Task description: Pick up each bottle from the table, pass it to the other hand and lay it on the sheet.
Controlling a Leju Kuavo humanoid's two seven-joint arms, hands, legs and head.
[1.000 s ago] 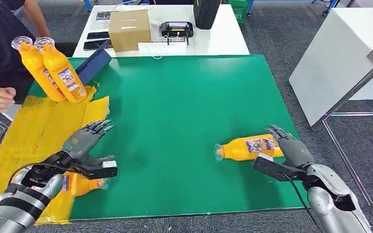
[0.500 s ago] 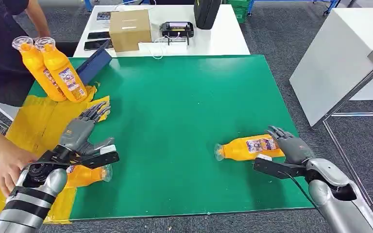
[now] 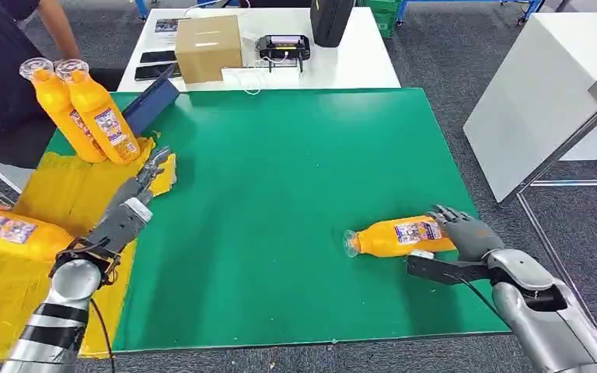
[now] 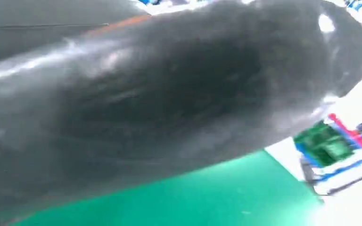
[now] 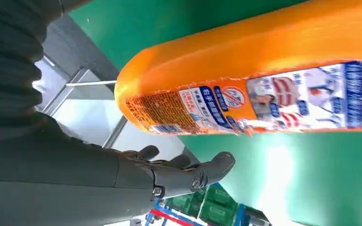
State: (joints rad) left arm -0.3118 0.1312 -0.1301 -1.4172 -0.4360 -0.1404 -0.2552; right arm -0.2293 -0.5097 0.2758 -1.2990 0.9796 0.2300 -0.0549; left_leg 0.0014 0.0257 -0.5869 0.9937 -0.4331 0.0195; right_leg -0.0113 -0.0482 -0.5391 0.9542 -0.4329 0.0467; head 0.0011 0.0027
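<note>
An orange bottle (image 3: 396,235) lies on its side on the green mat (image 3: 295,155), cap end toward the middle. My right hand (image 3: 466,233) is at its base with the fingers apart around it, not closed. The right wrist view shows the same bottle (image 5: 264,80) close up, with the dark fingers (image 5: 188,174) spread beside it. My left hand (image 3: 136,198) is stretched out flat and holds nothing, over the edge of the yellow sheet (image 3: 62,202). Two more orange bottles (image 3: 97,116) stand on the sheet's far end. A person at the left edge holds another orange bottle (image 3: 15,237) over the sheet.
Behind the mat, a white table (image 3: 357,70) carries a cardboard box (image 3: 207,47) and a black device (image 3: 282,48). A blue tray (image 3: 148,105) leans at the mat's far left corner. A white cabinet (image 3: 544,93) stands to the right. The left wrist view is blurred dark grey above a strip of mat (image 4: 217,197).
A person's hand took the bottle lying by my left hand and carried it left. My left hand lifted and stretched forward. My right hand shifted slightly at the bottle's base.
</note>
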